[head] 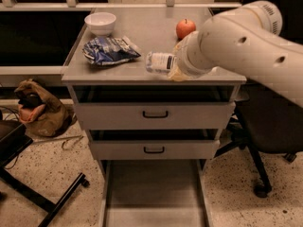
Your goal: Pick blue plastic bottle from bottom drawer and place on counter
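While the bottom drawer [154, 193] sits pulled out over the speckled floor, the counter [142, 37] carries a white bowl [100, 22] back left, a crinkled snack bag [110, 50] in front of it, and a red apple [185, 28] back right. Brown bag [38, 110] on the floor left of the cabinet, black chair base [255, 174] to the right. Gripper [173, 70] is at the counter's front edge, clamped on the blue plastic bottle [159, 62], which lies sideways between snack bag and apple. Can't tell if it touches the top. White arm [246, 37] hides the counter's right side.
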Available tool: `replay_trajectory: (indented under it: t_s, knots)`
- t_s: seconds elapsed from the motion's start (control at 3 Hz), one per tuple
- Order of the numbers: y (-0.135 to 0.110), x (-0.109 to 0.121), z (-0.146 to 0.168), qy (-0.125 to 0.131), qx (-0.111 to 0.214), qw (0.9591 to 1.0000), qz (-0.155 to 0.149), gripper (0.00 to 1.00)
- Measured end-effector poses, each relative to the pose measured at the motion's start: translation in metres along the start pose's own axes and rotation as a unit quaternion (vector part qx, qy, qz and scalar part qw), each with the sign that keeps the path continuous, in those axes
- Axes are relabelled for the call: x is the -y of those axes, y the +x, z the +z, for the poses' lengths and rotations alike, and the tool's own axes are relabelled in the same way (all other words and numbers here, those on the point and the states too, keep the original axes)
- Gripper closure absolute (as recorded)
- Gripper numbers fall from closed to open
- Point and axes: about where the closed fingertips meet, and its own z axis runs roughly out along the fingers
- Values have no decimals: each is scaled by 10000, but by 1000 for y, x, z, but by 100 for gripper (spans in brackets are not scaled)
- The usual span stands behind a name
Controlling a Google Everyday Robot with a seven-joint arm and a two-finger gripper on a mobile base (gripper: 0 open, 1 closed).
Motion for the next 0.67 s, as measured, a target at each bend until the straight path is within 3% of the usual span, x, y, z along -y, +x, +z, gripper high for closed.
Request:
replay_trajectory:
  t_s: [0.33, 0.67]
  knots:
    - [20, -11, 48, 304, -56, 9995, -37, 100]
    - [24, -12, 57, 367, -69, 9993, -37, 100]
